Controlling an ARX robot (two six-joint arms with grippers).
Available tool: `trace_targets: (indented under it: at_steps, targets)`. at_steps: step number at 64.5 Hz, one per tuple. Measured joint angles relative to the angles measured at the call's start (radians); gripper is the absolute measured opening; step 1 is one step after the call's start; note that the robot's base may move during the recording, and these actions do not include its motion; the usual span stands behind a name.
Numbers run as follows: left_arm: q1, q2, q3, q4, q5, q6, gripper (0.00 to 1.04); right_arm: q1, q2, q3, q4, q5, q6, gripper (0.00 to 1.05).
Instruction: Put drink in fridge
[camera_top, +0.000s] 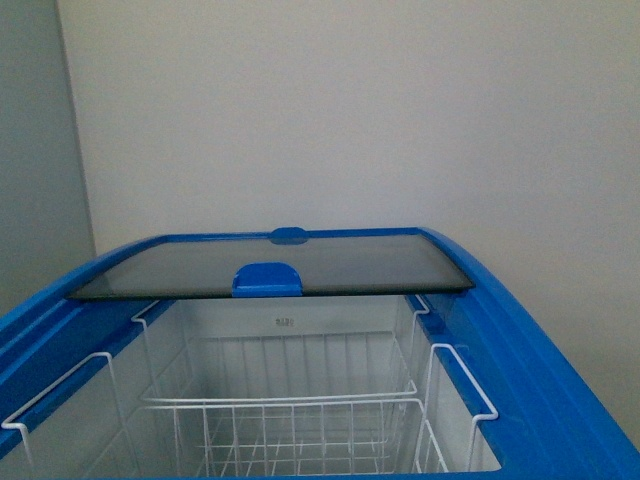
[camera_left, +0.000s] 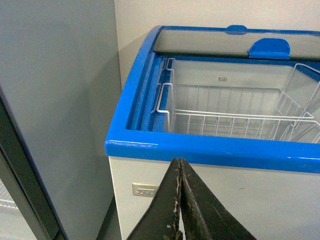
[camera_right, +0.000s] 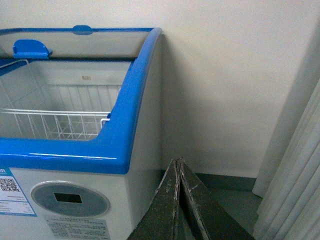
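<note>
Nearest the cameras, both claws sit low in front of the fridge (camera_top: 560, 400). The left gripper (camera_left: 178, 167) has its dark fingers pressed together to a point with nothing between them, just below the blue front rim near the fridge's left corner. The right gripper (camera_right: 177, 167) is likewise closed and empty, its tips meeting beside the fridge's right front corner, over the floor by the wall.

On the white front panel near the right gripper there is a round grey control panel (camera_right: 70, 198) with a dark display, and a sticker with a square code (camera_right: 11, 186) beside it. A small plate (camera_left: 145, 189) shows on the front near the left gripper.

Past the rim the fridge stands open. White wire baskets (camera_top: 290, 420) hang inside from the side walls, and they hold nothing that can be seen. Farther back the glass lid (camera_top: 330, 262) is slid to the rear, with a blue handle (camera_top: 268, 279) on its near edge and a second handle (camera_top: 289, 235) at the far rim.

The drink does not appear in any view.

A grey cabinet (camera_left: 50, 100) stands to the left of the fridge, a pale wall (camera_top: 350, 110) behind, and a curtain (camera_right: 295, 165) to the right
</note>
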Motion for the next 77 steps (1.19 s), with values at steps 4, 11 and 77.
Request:
trace_targets:
  at_steps: [4, 11, 77]
  targets:
    - [0.0, 0.0, 0.0, 0.0, 0.0, 0.0, 0.03, 0.0, -0.006, -0.006, 0.001, 0.0, 0.0, 0.03]
    - [0.0, 0.0, 0.0, 0.0, 0.0, 0.0, 0.03, 0.0, -0.016, -0.019, 0.004, 0.0, 0.0, 0.03]
    - [0.0, 0.0, 0.0, 0.0, 0.0, 0.001, 0.97, 0.0, -0.062, -0.057, 0.01, 0.0, -0.001, 0.98]
